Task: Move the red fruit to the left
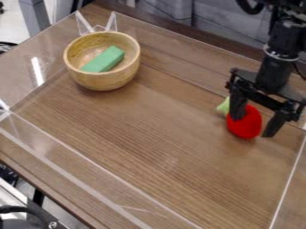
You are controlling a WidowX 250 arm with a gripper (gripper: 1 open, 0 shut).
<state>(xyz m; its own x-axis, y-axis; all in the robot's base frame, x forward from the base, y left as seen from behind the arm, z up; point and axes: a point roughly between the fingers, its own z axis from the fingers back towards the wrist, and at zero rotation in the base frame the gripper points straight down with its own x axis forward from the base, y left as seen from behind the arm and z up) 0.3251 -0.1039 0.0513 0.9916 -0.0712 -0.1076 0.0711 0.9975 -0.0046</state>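
Black gripper (259,114) spread wide, straddling small bright red toy fruit (245,122) on brown wood-grain surface (143,143), not clamped. Round wooden bowl (102,61) well apart from fruit, holding green block (103,60).

My arm runs out of the picture's top edge. My claw (260,109) stands in front of the red fruit (245,123), covering its upper part and most of its green cap. Whether my fingers (237,100) touch it, I cannot tell.
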